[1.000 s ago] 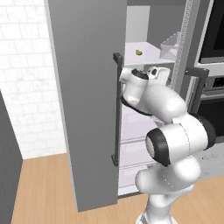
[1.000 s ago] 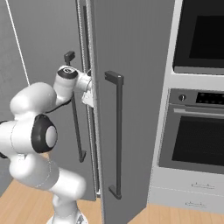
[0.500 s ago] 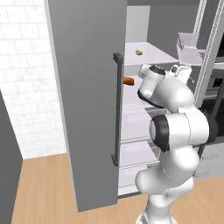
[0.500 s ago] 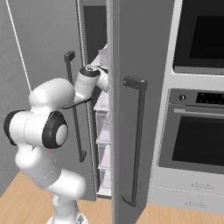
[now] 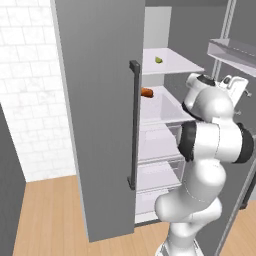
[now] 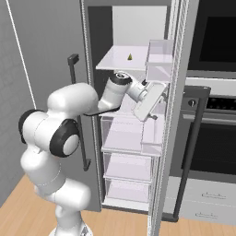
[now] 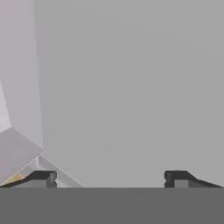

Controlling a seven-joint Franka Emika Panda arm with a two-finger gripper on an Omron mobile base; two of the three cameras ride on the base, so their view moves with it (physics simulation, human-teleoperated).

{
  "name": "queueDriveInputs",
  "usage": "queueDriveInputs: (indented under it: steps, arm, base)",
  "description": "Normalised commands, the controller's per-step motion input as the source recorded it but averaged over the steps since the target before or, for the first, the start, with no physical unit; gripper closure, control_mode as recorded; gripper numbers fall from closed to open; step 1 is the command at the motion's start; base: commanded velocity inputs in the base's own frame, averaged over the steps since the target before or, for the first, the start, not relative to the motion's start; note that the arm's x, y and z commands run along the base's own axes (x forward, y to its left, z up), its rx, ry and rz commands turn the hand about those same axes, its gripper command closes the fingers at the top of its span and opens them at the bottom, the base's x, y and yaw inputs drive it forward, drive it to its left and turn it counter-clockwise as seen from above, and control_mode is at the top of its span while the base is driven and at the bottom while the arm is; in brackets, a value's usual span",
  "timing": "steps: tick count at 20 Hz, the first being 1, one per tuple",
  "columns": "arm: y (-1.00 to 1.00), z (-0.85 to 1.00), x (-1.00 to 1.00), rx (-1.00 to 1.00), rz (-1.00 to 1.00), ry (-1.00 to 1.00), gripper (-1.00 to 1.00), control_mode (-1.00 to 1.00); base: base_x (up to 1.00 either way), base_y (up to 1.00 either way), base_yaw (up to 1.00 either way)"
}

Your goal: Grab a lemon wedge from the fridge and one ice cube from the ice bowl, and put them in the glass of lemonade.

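The gripper [image 7: 109, 177], jaws spread wide and holding nothing, is facing the blank grey inner face of the fridge's open right door, while the lemon wedge [image 6: 130, 56] is sitting above it on the top shelf, toward the back.

The white arm rises from the lower right of the left base view, folds at a dark elbow joint in the middle right, and reaches up toward the upper right of the frame. In the right base view it climbs from the lower left, bends at a dark joint at centre left, and stretches rightward, ending in the gripper [image 6: 154, 113] just right of centre with the hand angled down to the right. In the hand view the two dark fingertips [image 7: 41, 177] sit far apart near the bottom corners, jaws spread wide with nothing between them.
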Motion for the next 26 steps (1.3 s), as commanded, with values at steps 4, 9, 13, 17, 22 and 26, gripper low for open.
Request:
queueDriveInputs:
  steps: [4, 9, 13, 17, 22, 26]
  arm:
    - [-0.67, 0.0, -0.08, 0.0, -0.04, -0.01, -1.0, -1.0]
    - [-0.1, 0.04, -0.48, 0.02, 0.08, -0.2, -1.0, -1.0]
    - [0.52, 0.0, -0.84, 0.01, 0.3, -0.3, -1.0, -1.0]
    - [0.82, 0.0, -0.43, 0.07, 0.32, -0.34, -1.0, -1.0]
    - [0.98, 0.0, -0.18, 0.12, 0.25, -0.35, -1.0, -1.0]
    - [0.92, 0.01, 0.0, 0.22, 0.11, -0.36, -1.0, -1.0]
  base:
    - [0.0, 0.0, 0.0]
    - [0.0, 0.0, 0.0]
    - [0.0, 0.0, 0.0]
    - [0.0, 0.0, 0.0]
    - [0.0, 0.0, 0.0]
    - [0.0, 0.0, 0.0]
